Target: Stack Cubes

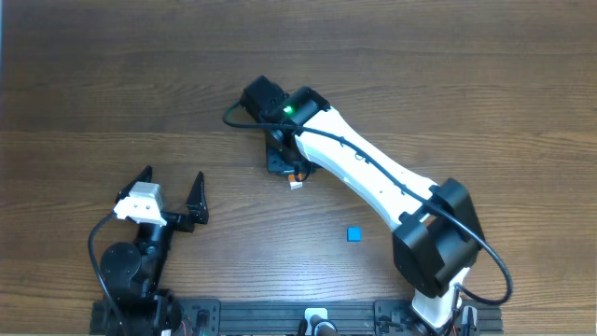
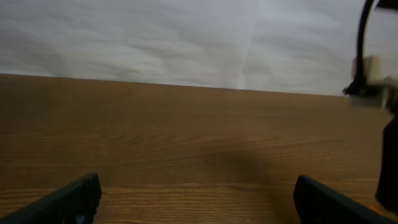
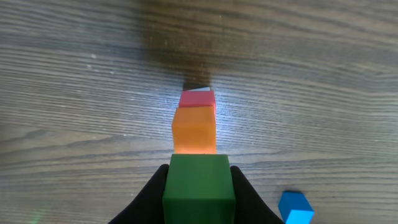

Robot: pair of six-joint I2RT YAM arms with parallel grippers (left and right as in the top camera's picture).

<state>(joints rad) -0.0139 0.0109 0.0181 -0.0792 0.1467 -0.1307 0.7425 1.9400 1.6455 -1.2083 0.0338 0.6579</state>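
Right gripper (image 3: 199, 194) on the stack: I pinch a green cube (image 3: 199, 186) by two opposite faces, just above centre of the overhead frame. From overhead my arm lies across that spot. The right wrist camera looks down the column instead. The green cube lines up with an orange cube (image 3: 194, 130) and a red cube (image 3: 198, 98) beyond it, the long axis running straight away from the lens. I cannot tell whether green touches orange. A blue cube (image 1: 354, 233) lies alone on the wooden table (image 1: 93, 75), lower centre-right overhead. My left gripper (image 1: 173, 191) rests at lower left, fingers spread wide.
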